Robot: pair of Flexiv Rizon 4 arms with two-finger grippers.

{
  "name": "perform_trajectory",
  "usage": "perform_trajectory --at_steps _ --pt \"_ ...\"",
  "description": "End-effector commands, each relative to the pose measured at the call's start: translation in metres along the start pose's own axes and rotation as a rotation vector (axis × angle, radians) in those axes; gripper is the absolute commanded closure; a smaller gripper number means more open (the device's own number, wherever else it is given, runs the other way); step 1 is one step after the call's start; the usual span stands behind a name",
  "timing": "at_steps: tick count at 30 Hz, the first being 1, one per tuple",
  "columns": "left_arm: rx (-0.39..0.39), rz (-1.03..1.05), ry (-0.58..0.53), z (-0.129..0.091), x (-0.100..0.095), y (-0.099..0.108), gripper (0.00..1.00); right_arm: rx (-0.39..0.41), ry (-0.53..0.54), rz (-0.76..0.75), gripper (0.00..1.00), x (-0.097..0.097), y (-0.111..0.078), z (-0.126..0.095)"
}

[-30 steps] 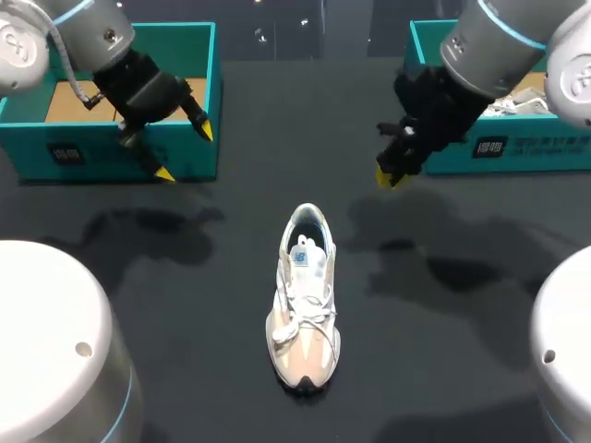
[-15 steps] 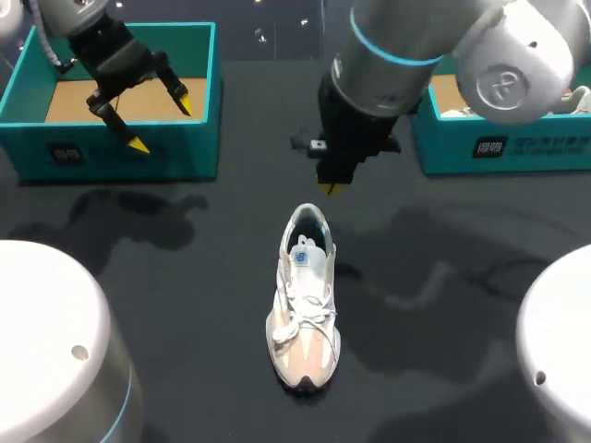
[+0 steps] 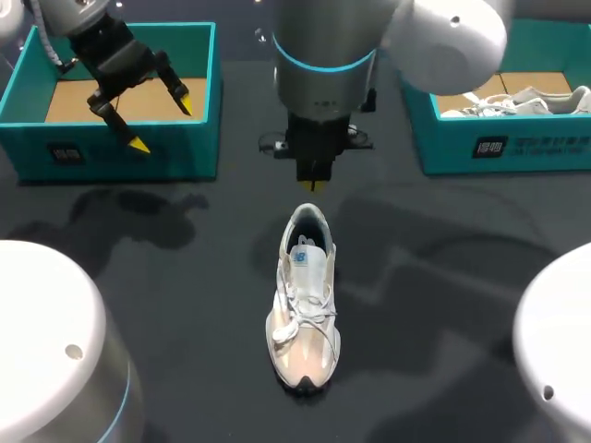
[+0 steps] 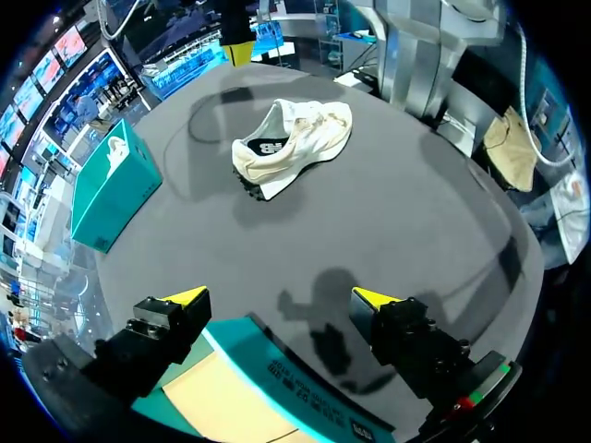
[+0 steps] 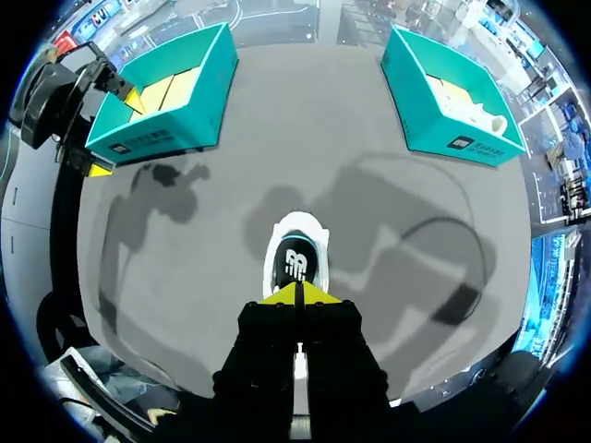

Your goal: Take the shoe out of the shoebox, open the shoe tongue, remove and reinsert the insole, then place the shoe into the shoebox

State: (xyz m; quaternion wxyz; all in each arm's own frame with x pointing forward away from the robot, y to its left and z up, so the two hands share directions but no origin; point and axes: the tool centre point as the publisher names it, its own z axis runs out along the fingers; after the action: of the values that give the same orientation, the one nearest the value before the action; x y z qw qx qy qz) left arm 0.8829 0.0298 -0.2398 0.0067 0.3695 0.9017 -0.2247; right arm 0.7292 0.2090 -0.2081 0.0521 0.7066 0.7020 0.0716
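Shoe stands on its sole mid-surface, out of the shoebox. Right hand is pinched closed and empty just above the heel, and left hand is spread and empty over the box. It's probably light, with a floppy upper and a stiffer sole, so grab the heel collar or tongue; the right wrist view shows the closed tips, while the head view shows them and the laces.

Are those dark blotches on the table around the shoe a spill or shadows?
Shadows. Head view: soft overlapping shadows lie on the table either side of the shoe, suggesting several lamps. Right wrist view: they spread ahead of the right gripper. Left wrist view: a shadow lies ahead of the left gripper, past the shoebox rim.
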Motion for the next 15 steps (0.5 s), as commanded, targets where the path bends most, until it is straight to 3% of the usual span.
perform_trajectory --at_steps 1,9,15 --pt "-0.002 0.000 0.002 0.000 0.000 0.000 0.00 -0.012 -0.072 0.020 1.00 0.020 -0.003 0.013" --pt "-0.002 0.000 0.002 0.000 0.000 0.000 0.00 -0.010 -0.191 0.094 1.00 0.033 -0.008 0.034" --pt "-0.002 0.000 0.002 0.000 0.000 0.000 0.00 -0.010 -0.191 0.094 1.00 0.033 -0.008 0.034"
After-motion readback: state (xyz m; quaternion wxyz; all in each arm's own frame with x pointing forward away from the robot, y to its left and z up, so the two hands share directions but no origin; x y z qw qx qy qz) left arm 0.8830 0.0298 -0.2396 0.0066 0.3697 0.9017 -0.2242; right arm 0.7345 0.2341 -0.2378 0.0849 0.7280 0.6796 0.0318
